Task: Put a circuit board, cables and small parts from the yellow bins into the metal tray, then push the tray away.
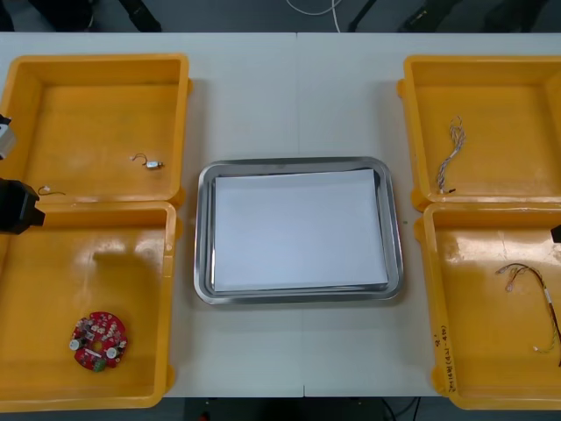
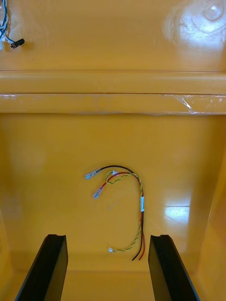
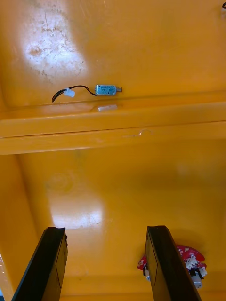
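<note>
Opening step, by the look of it: metal tray (image 1: 203,263) at table centre, white inside, nothing loaded. Round red circuit board (image 1: 98,341) at 8 o'clock from the tray, in the near left yellow bin (image 1: 53,263); small metal part (image 1: 154,164) at 10 o'clock, in the far left bin (image 1: 79,114). Twisted blue and white cable (image 1: 450,156) at 2 o'clock; red and yellow cable (image 1: 530,294) (with a black strand alongside) at 4 o'clock, in the near right bin (image 1: 473,351). Left gripper (image 3: 109,265) above the near left yellow bin, fingers spread wide and holding nothing, circuit board just outside one finger. Right gripper (image 2: 107,268) likewise spread and empty above the near right bin, red and yellow cable lying ahead, its end between the fingers. Next, probably: centre over one item, descend to the bin floor, close gently on thin wire or board edge.
</note>
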You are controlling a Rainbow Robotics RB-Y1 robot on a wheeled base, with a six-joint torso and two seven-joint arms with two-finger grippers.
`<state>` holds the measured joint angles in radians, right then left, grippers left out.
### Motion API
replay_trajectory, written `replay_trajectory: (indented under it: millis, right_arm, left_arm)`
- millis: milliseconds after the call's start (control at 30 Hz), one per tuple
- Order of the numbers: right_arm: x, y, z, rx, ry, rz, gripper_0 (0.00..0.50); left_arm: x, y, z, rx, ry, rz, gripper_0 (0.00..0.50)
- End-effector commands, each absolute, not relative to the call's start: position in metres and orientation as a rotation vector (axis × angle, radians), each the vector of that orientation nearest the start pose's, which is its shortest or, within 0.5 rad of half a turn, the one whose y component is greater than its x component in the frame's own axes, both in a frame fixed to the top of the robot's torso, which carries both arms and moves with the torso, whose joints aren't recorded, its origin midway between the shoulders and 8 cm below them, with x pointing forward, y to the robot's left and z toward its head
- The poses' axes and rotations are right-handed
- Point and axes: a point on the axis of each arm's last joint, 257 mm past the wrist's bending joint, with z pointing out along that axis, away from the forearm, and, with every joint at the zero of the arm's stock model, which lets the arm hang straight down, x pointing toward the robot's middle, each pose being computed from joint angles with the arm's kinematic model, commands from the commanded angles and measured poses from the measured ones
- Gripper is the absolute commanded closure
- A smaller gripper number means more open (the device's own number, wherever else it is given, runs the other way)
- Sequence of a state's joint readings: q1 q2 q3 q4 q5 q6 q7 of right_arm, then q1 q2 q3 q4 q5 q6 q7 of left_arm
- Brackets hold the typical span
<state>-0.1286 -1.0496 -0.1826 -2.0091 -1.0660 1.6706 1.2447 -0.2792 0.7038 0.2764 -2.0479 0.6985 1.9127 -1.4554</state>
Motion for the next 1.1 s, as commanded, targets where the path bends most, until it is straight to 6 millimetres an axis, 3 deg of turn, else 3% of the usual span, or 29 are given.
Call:
replay_trajectory:
  millis: [33, 1100]
  right_arm:
    - [0.3896, -0.3903, -0.1675, -0.097, 2.717, 0.002, 0.0]
    - [0.3896, -0.3903, -0.1675, -0.097, 2.717, 0.002, 0.0]
  left_arm:
    - [0.4055, 0.3867, -0.1609, -0.03, 2.651, 0.076, 0.014]
    - [0.4055, 0.3867, -0.1609, -0.03, 2.651, 0.076, 0.012]
